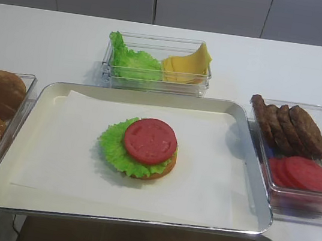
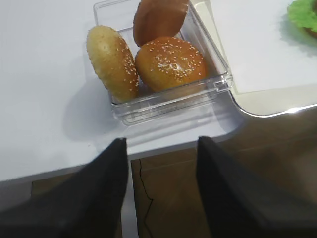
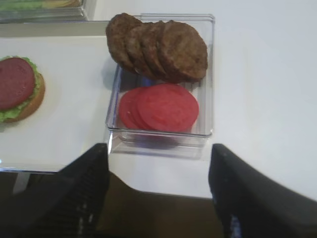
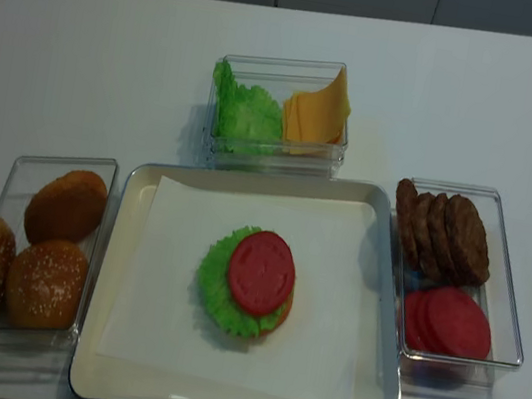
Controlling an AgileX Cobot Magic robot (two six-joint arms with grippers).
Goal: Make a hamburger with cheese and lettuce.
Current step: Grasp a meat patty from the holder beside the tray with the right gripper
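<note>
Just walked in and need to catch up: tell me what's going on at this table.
A burger is being built, and right now nothing is being handled. The hamburger sits on the paper-lined tray: bun base, lettuce, then a tomato slice on top, with no patty or cheese yet. The left hand hangs open near the sesame buns, and the right hand hangs open near the patties and tomato slices. The cheese waits in the back container.

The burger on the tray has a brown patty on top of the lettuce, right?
No. On top of the lettuce of the hamburger sits a red tomato slice, as the exterior high view shows. The tray part is right.
</note>
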